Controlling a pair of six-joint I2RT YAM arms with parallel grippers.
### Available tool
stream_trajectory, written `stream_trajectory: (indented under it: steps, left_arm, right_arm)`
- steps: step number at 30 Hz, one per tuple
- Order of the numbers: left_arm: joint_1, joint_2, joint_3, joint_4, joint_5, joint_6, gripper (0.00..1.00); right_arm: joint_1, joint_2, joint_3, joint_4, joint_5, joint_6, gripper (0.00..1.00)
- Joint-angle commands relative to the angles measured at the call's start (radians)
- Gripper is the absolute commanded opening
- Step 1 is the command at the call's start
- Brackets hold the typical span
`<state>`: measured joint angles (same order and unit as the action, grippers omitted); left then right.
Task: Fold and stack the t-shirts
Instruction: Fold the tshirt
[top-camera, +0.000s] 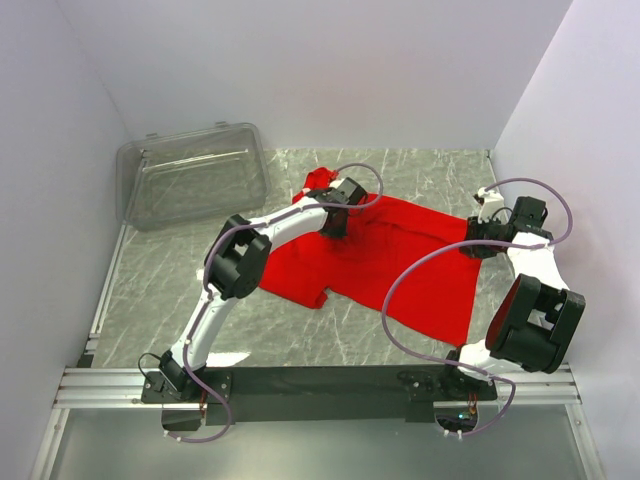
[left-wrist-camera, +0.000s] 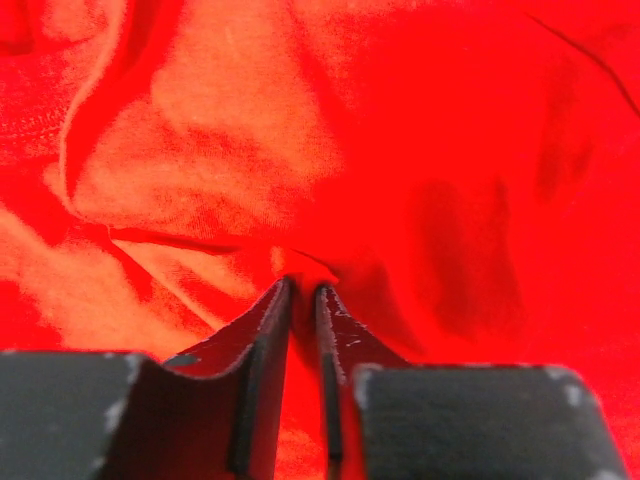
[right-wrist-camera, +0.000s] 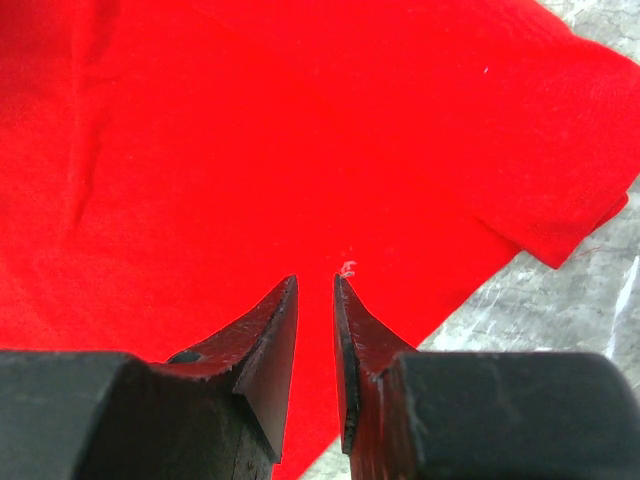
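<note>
A plain red t-shirt (top-camera: 420, 275) lies spread and rumpled across the middle of the marble table, one sleeve bunched at the far left. My left gripper (top-camera: 335, 228) reaches down onto the upper middle of the shirt. In the left wrist view its jaws (left-wrist-camera: 303, 290) stand narrow, with a raised fold of the t-shirt (left-wrist-camera: 250, 150) pinched between them. My right gripper (top-camera: 472, 240) hovers at the shirt's right edge. In the right wrist view it (right-wrist-camera: 316, 280) is closed to a thin gap above the t-shirt (right-wrist-camera: 250, 130) at its edge, and the cloth stretches flat away from the tips.
A clear plastic bin (top-camera: 190, 175) stands at the back left of the table. Bare marble (top-camera: 150, 300) shows to the left of the shirt and along the front. White walls close in the back and both sides. A rail (top-camera: 320, 385) runs along the near edge.
</note>
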<state>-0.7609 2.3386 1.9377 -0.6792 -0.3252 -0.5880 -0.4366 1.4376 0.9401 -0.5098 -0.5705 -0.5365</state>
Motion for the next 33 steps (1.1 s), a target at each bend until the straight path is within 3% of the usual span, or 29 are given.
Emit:
stream_trajectory:
  steps: [1,11,29,30,33]
  left_arm:
    - [-0.011,-0.028,-0.002,0.009,-0.04,0.002,0.2]
    - [-0.005,-0.15,-0.112,0.062,-0.011,-0.047,0.01]
    - [0.136,-0.369,-0.483,0.234,0.13,-0.269,0.04]
    - [0.149,-0.377,-0.509,0.234,0.14,-0.28,0.05]
    - [0.156,-0.401,-0.549,0.236,0.162,-0.271,0.19]
  right_arm:
    - [-0.011,-0.04,-0.012,0.024,-0.02,-0.002,0.28]
    - [-0.01,-0.037,-0.004,0.017,-0.023,-0.005,0.28]
    - [-0.011,-0.039,-0.011,0.02,-0.031,-0.011,0.28]
    - [-0.011,-0.042,-0.011,0.021,-0.032,-0.011,0.28]
    - [-0.01,-0.042,-0.015,0.022,-0.031,-0.014,0.28]
